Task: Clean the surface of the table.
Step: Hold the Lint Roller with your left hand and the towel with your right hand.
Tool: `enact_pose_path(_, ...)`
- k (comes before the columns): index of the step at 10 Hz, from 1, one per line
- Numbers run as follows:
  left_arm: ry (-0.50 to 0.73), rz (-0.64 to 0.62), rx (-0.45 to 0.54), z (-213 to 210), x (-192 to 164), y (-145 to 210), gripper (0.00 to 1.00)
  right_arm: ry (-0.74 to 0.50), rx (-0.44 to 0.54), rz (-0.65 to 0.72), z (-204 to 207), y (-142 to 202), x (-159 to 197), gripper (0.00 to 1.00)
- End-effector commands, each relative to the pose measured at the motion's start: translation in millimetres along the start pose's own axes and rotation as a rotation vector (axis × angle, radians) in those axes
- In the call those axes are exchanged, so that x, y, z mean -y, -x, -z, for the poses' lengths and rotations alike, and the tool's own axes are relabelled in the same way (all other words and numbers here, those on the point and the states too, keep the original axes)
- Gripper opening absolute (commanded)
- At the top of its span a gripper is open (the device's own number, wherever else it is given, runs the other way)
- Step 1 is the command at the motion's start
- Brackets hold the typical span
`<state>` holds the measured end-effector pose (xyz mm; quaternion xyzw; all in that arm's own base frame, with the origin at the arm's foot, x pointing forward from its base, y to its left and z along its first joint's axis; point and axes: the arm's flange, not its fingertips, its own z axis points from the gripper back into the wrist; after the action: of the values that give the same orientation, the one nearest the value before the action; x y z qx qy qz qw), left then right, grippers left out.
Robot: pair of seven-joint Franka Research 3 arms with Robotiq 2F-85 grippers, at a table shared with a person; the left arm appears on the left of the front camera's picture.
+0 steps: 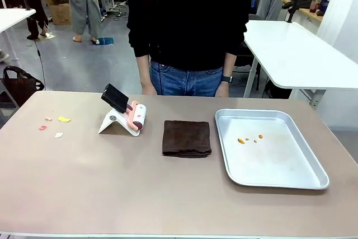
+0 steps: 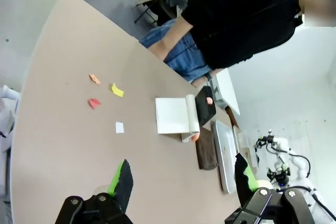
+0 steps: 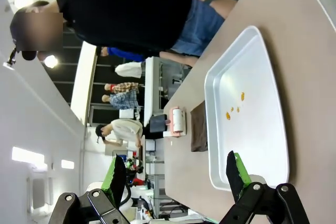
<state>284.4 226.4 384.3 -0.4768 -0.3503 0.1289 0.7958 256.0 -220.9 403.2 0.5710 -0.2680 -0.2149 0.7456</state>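
So, table (image 1: 123, 194): big and brown, it runs from left to right, and most of its top is bare.
Person (image 1: 187, 20): stands at the far side, in the middle.
Tray (image 1: 279, 163): silver, flat on the right part of the table.
Cloth (image 1: 187, 137): dark brown and folded, in the middle, just left of the tray, not touching it.
Roller (image 1: 134, 117): pink and white, it leans on a white stand (image 1: 114, 122) left of the cloth.
Left gripper (image 2: 182, 174): spread wide, nothing in it, up above the near left part.
Right gripper (image 3: 176, 169): spread wide too, nothing in it, up near the tray.
Paper bits (image 1: 64, 119): a few small ones, yellow, pink and white, on the far left.
Crumbs (image 1: 241, 140): tiny orange ones inside the tray.
Job: I think it has not begun; the paper bits lie on the table and no tool is taken yet.
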Motion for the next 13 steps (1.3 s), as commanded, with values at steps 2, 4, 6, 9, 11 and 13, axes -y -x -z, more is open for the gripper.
enact_pose_path(2, 0.010, 0.040, -0.001, -2.0, 2.8, -1.9, 1.00, -0.017, -0.002, -0.046, 0.0, -0.1, -20.8, 1.00)
enact_pose_path(4, 0.010, 0.037, -0.001, 8.2, 13.7, 0.3, 1.00, 0.001, -0.017, -0.027, 2.2, 0.1, -16.3, 1.00)
enact_pose_path(6, -0.046, 0.082, -0.040, 36.0, 53.9, -12.9, 1.00, 0.236, 0.016, -0.121, 40.1, 19.1, -61.9, 1.00)
enact_pose_path(9, -0.058, 0.192, -0.250, 113.9, 140.1, -42.4, 1.00, 0.471, -0.096, -0.360, 134.8, 50.7, -139.3, 1.00)
enact_pose_path(11, -0.062, 0.255, -0.393, 166.6, 174.0, -44.5, 1.00, 0.562, -0.178, -0.467, 206.6, 64.1, -166.4, 1.00)
enact_pose_path(13, -0.119, 0.298, -0.453, 212.3, 197.7, -40.6, 1.00, 0.625, -0.261, -0.509, 268.3, 79.4, -176.8, 1.00)
